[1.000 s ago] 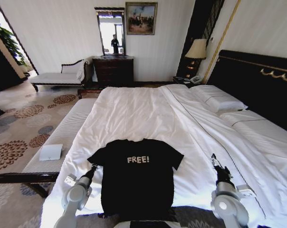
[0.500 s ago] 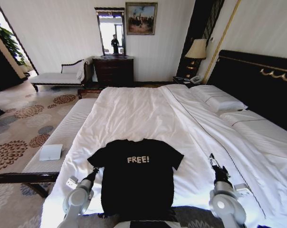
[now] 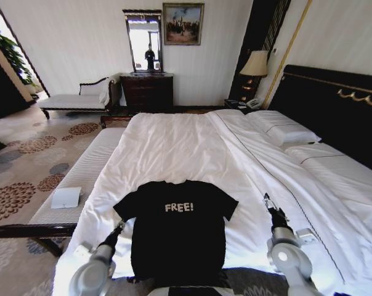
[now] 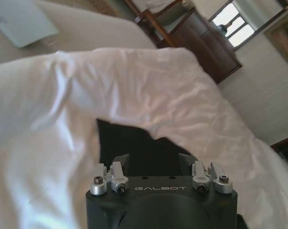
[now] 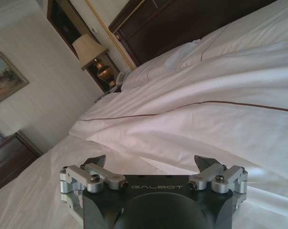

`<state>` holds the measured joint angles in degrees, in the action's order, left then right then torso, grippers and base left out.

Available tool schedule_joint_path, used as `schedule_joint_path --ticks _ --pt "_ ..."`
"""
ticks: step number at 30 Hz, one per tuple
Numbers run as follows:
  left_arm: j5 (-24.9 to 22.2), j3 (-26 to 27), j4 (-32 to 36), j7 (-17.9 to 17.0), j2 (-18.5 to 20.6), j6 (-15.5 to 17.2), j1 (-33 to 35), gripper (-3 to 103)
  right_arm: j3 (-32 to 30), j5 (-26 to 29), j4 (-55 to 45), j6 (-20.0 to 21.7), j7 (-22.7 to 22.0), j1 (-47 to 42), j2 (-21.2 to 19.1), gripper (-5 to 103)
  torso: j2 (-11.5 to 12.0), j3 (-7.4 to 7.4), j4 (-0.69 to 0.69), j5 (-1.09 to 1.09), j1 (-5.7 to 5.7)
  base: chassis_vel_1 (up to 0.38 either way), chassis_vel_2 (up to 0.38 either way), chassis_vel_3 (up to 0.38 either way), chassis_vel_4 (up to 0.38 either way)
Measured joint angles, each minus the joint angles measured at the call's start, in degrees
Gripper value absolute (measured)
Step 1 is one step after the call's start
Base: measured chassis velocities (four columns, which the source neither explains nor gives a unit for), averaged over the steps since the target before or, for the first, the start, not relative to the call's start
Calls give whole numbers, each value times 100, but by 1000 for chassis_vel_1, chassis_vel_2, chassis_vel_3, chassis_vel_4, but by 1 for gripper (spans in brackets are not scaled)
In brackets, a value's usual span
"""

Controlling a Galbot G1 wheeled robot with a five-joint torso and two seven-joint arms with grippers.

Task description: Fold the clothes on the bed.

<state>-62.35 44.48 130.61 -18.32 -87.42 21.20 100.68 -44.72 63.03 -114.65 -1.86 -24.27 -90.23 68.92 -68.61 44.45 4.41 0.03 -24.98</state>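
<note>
A black T-shirt (image 3: 177, 231) with white "FREE!" lettering lies flat on the bed (image 3: 173, 148), near its front edge, collar pointing away from me. My left gripper (image 3: 117, 228) hovers low at the shirt's left side, just below the left sleeve. In the left wrist view its fingers (image 4: 120, 163) stand open, with the T-shirt (image 4: 134, 150) dark just ahead of them. My right gripper (image 3: 270, 205) is over bare white sheet, a little to the right of the right sleeve. The right gripper (image 5: 150, 164) is open with only bedding ahead.
A pale upholstered bench (image 3: 81, 176) runs along the bed's left side with a white card (image 3: 66, 197) on it. Pillows (image 3: 283, 131) and the dark headboard (image 3: 334, 102) are on the right. A dresser (image 3: 147, 91), a chaise (image 3: 75, 100) and a lamp (image 3: 255, 64) line the far wall.
The left arm has risen and drawn back toward the bed's front edge. The right gripper has shifted left, closer to the shirt's right sleeve. The shirt lies as before.
</note>
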Motion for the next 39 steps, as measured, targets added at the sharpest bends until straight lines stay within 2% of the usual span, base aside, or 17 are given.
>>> schedule_joint_path --ticks 1,3,5,7,9,11,14,16,18,19,22,23,26,29,33,36,39 --pt "98 89 218 135 -35 -28 20 69 2 148 -7 22 -86 -55 -209 100 0 0 3 -2 0 0 0 0 0" --pt "137 126 287 186 -52 -47 20 69 13 201 -7 23 -110 -65 -299 100 0 0 2 -4 0 0 0 0 0" --pt "188 201 460 280 -105 -74 14 80 37 284 -20 22 -142 -66 -417 100 0 0 0 -3 -1 0 0 0 0" --pt "221 210 565 304 -125 -75 69 91 43 310 -134 20 -140 -94 -400 100 0 1 0 -3 -1 0 0 0 0" --pt "265 208 597 324 -121 -75 110 91 54 311 -196 19 -118 -118 -370 100 0 1 0 -3 -1 0 0 0 0" --pt "359 207 607 331 -79 -83 135 98 70 308 -288 17 -46 -159 -297 100 0 1 0 -3 0 0 0 0 0" --pt "413 212 551 168 75 -115 73 100 79 312 -437 -3 205 -262 -189 100 0 0 0 -4 0 0 0 0 0" --pt "297 199 541 -126 286 -144 10 100 95 365 -560 -42 698 -430 -172 100 0 0 0 -5 0 0 0 0 0" --pt "179 183 624 -225 524 -151 37 100 110 372 -623 -42 1130 -579 -167 100 0 1 1 -6 -1 0 0 0 0" --pt "179 183 624 -225 524 -151 37 100 110 372 -623 -42 1130 -579 -167 100 0 1 1 -6 -1 0 0 0 0" --pt "112 237 754 -68 1179 -236 33 100 158 358 -557 29 1720 -596 5 100 0 0 -1 -3 0 0 0 0 0" --pt "112 237 754 -68 1179 -236 33 100 158 358 -557 29 1720 -596 5 100 0 0 -1 -3 0 0 0 0 0" --pt "-104 303 787 -17 1507 -271 -194 100 233 425 -319 138 1936 -345 243 100 0 0 5 -6 0 0 0 0 0" --pt "-175 303 838 -3 1487 -299 -217 100 342 527 -79 184 1939 -74 245 100 0 0 2 -5 0 0 0 0 0" --pt "-172 213 922 107 1202 -418 -299 100 650 670 633 252 1929 552 64 100 0 1 -1 -2 -1 0 0 0 0" --pt "-77 191 1035 380 1039 -504 -253 100 881 700 1249 271 1973 1067 -226 100 1 1 -1 -3 -1 0 0 0 0" --pt "50 215 1077 466 985 -512 -214 100 1012 689 1648 275 2104 1322 -416 100 0 1 -1 -3 -1 0 0 0 0"
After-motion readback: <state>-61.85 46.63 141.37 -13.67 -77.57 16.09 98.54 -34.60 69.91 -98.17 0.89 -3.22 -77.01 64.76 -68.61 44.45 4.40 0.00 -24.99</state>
